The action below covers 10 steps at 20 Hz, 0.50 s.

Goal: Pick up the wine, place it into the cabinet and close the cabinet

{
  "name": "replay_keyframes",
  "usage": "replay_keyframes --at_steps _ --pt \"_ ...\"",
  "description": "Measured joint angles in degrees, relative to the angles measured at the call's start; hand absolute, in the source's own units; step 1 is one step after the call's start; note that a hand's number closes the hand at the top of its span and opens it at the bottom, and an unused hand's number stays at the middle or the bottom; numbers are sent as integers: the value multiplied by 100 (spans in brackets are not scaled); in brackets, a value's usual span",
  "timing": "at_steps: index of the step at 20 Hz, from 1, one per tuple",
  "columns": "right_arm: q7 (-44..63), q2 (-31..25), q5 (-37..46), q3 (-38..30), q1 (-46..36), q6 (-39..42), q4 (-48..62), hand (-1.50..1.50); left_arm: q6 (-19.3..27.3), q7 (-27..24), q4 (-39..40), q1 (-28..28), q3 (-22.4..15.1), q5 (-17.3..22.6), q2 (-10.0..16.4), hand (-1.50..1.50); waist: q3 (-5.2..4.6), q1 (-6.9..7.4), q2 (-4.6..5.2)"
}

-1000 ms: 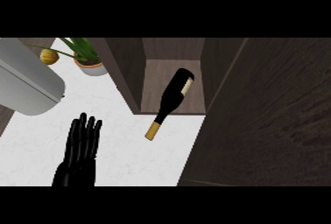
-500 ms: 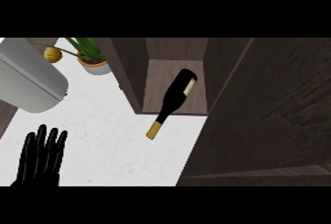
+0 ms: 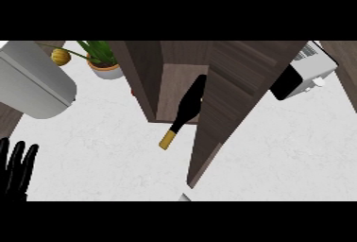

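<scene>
Head view looks pretty much straight down on a white, faintly marbled tabletop [image 3: 105, 146]. In the middle sits a dark brown wood-grain cabinet [image 3: 143, 71], with one compartment open and a lighter brown floor inside it. The wine [image 3: 187, 106] is a slim black bottle with a long neck and a gold-capped tip. It's lying down at a slant, with the fat body inside the open compartment and the neck poking out past the front edge, so the gold end hangs over the tabletop. The cabinet door [image 3: 233, 90] is a tall, flat slab of the same dark wood, swung open on the right side of the compartment. Its edge runs right alongside the bottle, and it's too close to tell whether they touch.

Around it, a small potted plant [image 3: 105, 66] with green leaves in a pale round pot stands up top, just left of the cabinet. A little yellow round thing [image 3: 61, 56] is beside it. A big smooth grey rounded object [image 3: 35, 87] fills the upper left. On the far right, behind the door, there's a boxy white appliance [image 3: 300, 78] with a black face.

The left hand [image 3: 17, 172] is all black and sits at the lower left edge, well apart from the bottle. Its fingers are straight and pointing up the view, so it's open and holding nothing, moving left, away from the bottle.
</scene>
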Motion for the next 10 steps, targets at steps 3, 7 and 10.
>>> replay_keyframes --at_steps 3,7,10 --pt "-3 -36 -195 -30 -672 -464 251 150 -316 -59 -23 176 244 174 139 -150 0 65 12" --pt "-25 211 -482 -132 -1740 -1018 1014 150 -719 -65 57 229 604 414 334 -150 1 112 32" --pt "-85 365 -835 -306 -2614 -1424 1761 150 -966 -22 121 245 866 627 449 -150 3 146 46"
